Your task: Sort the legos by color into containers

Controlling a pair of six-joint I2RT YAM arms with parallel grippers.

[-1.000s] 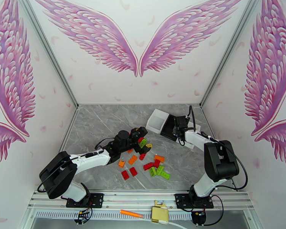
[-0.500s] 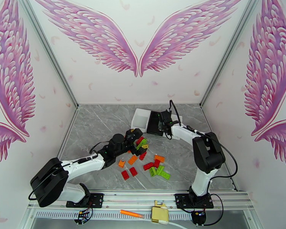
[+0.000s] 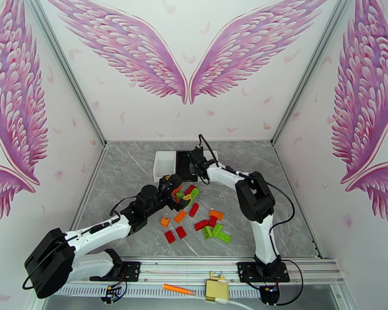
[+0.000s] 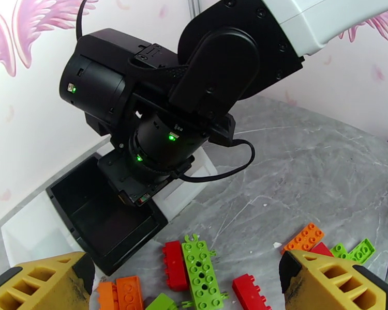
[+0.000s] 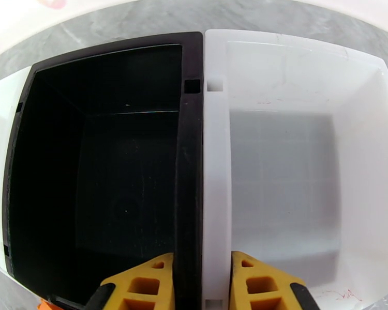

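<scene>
- Top external view: the left gripper, jaws spread, hangs over the upper edge of the legos. These red, orange and green bricks lie scattered mid-frame on the grey table. Just above them, the right gripper meets the black tray, which touches a white tray on its left. The grip is too small to read here.
- Left wrist view: the left gripper shows its yellow fingertips wide apart in the bottom corners, above a green plate and a red brick. The right arm's wrist comes down at the black tray, with the white tray at far left and the other white tray behind.
- Right wrist view: close up, the right gripper pinches the abutting walls of the black tray and the other white tray. One of its fingers sits inside each.
</scene>
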